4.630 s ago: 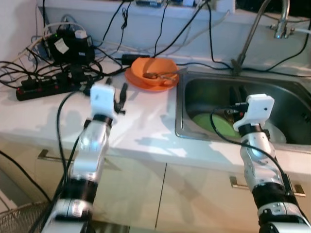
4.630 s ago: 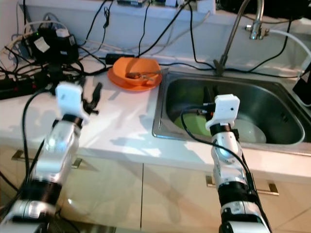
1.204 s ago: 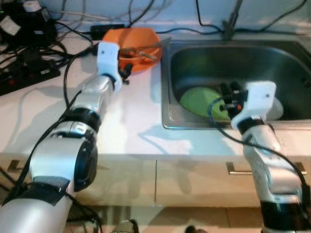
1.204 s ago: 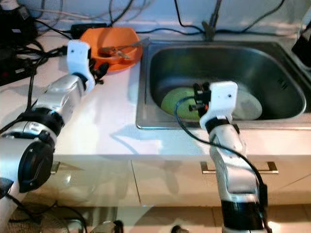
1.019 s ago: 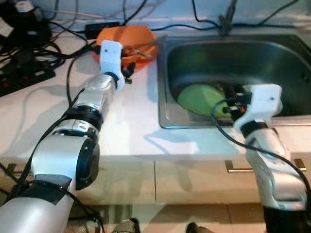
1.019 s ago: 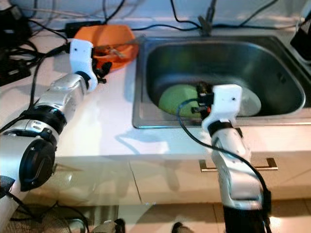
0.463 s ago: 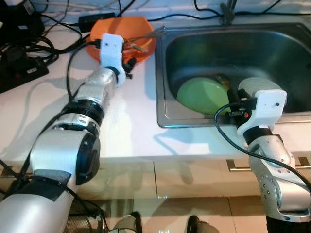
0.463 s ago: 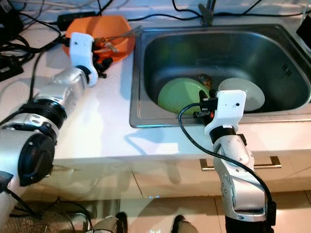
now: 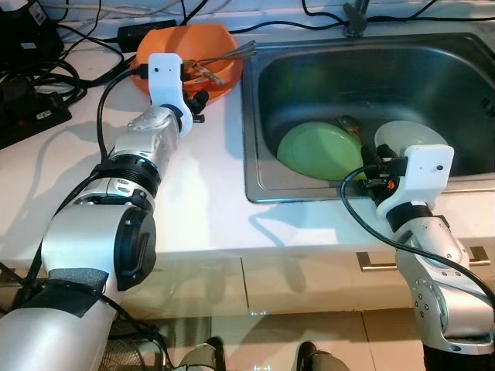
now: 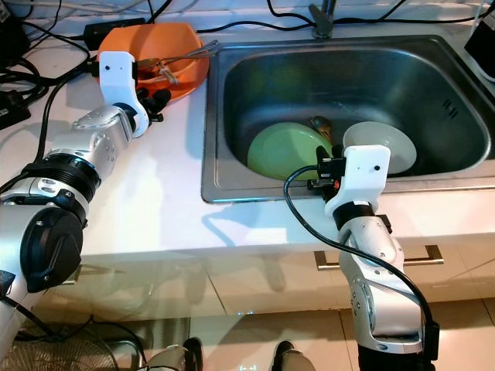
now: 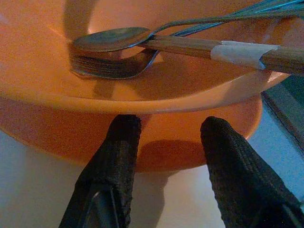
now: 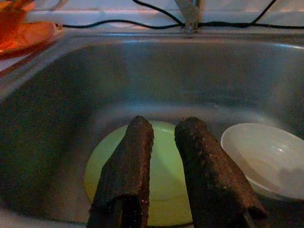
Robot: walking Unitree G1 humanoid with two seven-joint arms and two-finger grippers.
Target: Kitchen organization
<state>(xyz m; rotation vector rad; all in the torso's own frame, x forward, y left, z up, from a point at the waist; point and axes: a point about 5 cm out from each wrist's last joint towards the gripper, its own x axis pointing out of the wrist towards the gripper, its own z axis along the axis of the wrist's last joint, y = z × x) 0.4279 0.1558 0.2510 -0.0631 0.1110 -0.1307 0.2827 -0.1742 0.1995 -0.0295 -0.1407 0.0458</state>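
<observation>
Orange bowl [image 9: 186, 48]: sits on an orange plate [image 11: 199, 142] on the white counter [image 9: 201, 193], at about 10 o'clock from the sink, just beside its rim.
Cutlery: a spoon [image 11: 111, 39], a fork [image 11: 114, 66] and a wooden handle with a strip of tape [image 11: 223, 50] lie inside the bowl, handles pointing toward the sink.
Left gripper [image 11: 166, 142]: at the bowl's near side, roughly 6 o'clock of it; its two black fingers [image 11: 121, 156] are spread apart, tips just under the bowl's rim beside the plate; whether they touch cannot be told.
Sink [image 10: 232, 116]: stainless steel, at 3 o'clock from the bowl, tap base at its 12 o'clock edge.
Green plate [image 10: 282, 162]: lies on the sink floor at about 7 o'clock.
White bowl [image 10: 398, 143]: beside the green one, at 3 o'clock of it, tilted against the sink wall.
Right gripper [image 12: 164, 156]: held above the sink's near edge, fingers close together with a narrow gap, gripping nothing, aimed over the green plate.
Cables [image 9: 46, 85]: black leads and a power strip at 9 o'clock of the bowl.
</observation>
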